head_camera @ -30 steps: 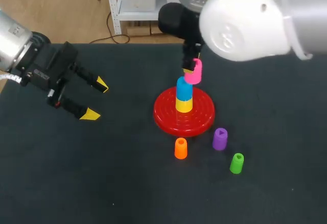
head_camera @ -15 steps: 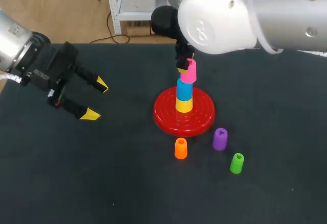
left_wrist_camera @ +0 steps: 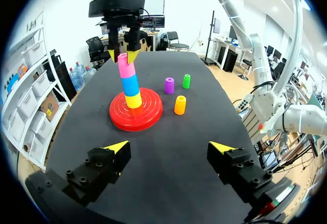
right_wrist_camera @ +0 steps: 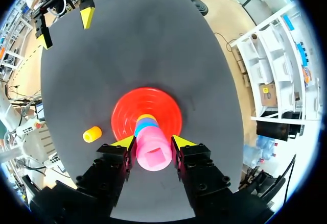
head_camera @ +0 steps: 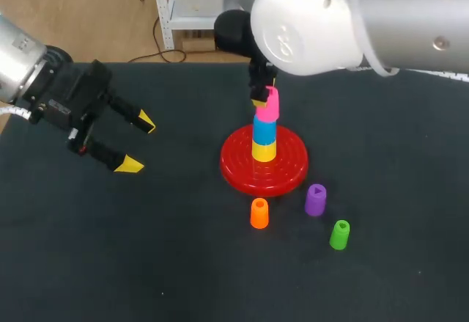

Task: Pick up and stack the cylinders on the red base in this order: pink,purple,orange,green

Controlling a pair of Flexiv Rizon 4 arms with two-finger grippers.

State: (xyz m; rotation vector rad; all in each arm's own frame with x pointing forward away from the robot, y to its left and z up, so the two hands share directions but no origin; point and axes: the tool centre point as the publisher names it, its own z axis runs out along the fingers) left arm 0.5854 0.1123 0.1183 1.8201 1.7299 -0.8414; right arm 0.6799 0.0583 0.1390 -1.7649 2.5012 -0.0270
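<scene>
The pink cylinder [head_camera: 272, 105] is at the top of a stack near the middle of the table [head_camera: 110, 263], a little toward its far edge. It sits on a blue cylinder [head_camera: 264, 127], which stands on a yellow one [head_camera: 264, 149]. The yellow one stands at the centre of the red base [head_camera: 242, 169]. The pink cylinder leans slightly off the line of the two below it. Whether it is fully seated on the blue one I cannot tell.

The right gripper [right_wrist_camera: 153, 142] comes down on it from above. Its two yellow tips pinch the pink cylinder from opposite sides, near its upper end.

Three loose cylinders stand upright on the table, on the near side of the base. The orange one [head_camera: 259, 213] is just off the base's rim. The purple one [head_camera: 315, 199] is to its right, also close to the rim. The green one [head_camera: 339, 235] is farther out, toward the near right corner. None of the three touches another.

The left gripper [head_camera: 138, 143] hovers over the left part of the table, well apart from the base. Its fingers are spread wide and point toward the stack.
</scene>
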